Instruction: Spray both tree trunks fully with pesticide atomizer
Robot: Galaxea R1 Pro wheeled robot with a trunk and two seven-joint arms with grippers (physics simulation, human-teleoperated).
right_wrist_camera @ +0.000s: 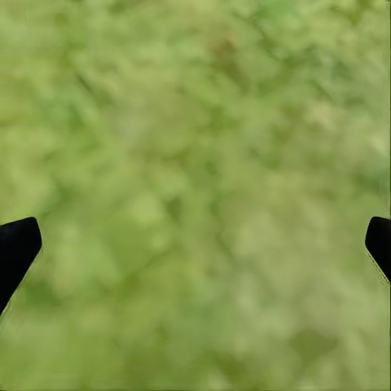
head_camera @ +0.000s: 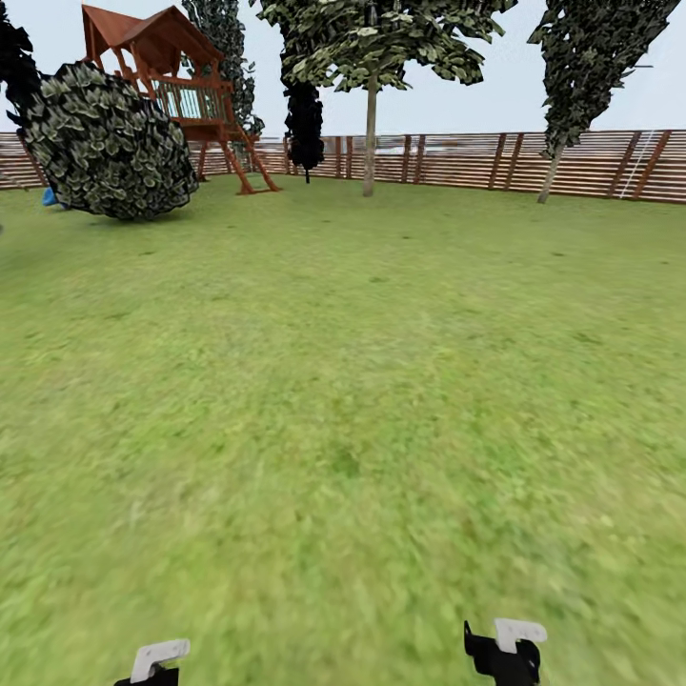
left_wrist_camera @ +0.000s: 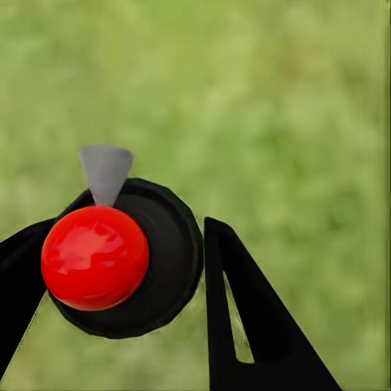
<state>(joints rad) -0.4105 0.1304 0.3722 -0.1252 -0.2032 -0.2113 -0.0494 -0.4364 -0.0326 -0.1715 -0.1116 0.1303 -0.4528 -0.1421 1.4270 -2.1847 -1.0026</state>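
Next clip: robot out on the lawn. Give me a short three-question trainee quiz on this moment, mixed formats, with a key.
1. True or false: the left claw is shut on the slim dark pesticide atomizer with a red top.
2. The right claw is: A) open over grass, B) shut on a bottle, C) gripping a fence slat.
3. Fill in: behind the green lawn runs a brown horizontal-slat wooden ____.

Key: 1 true; 2 A; 3 fence.
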